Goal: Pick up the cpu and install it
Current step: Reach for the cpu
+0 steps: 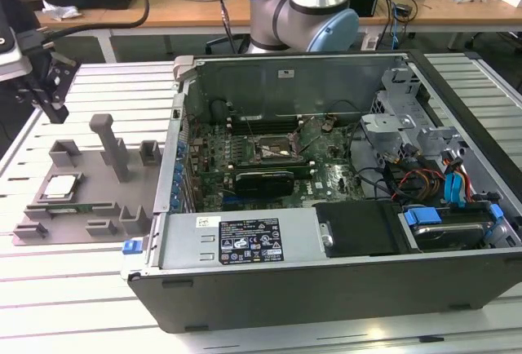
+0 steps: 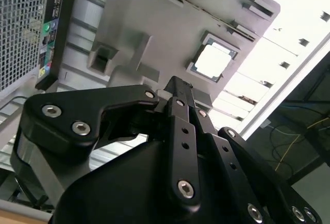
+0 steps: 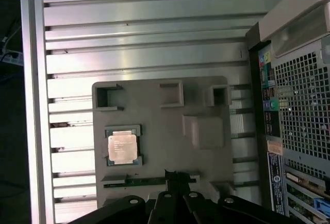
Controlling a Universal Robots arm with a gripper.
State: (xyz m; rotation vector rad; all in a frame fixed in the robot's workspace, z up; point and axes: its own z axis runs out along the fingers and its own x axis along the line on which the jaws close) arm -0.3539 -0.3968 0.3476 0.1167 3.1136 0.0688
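Honestly, the cpu [image 3: 122, 147] in its grey tray [image 3: 154, 131] looks light, stiff, slick-topped and fragile, so grab its edges; the gripper [image 3: 172, 175] nearby seems closed up, holding nothing.

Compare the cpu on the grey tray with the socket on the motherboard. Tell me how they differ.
Look: the cpu is a bright silver-grey square; the socket is a dark frame with metal edges.
Place: the cpu lies in a recess of the grey tray, outside the computer case; the socket sits on the green motherboard inside it.
Both are square and lie flat.
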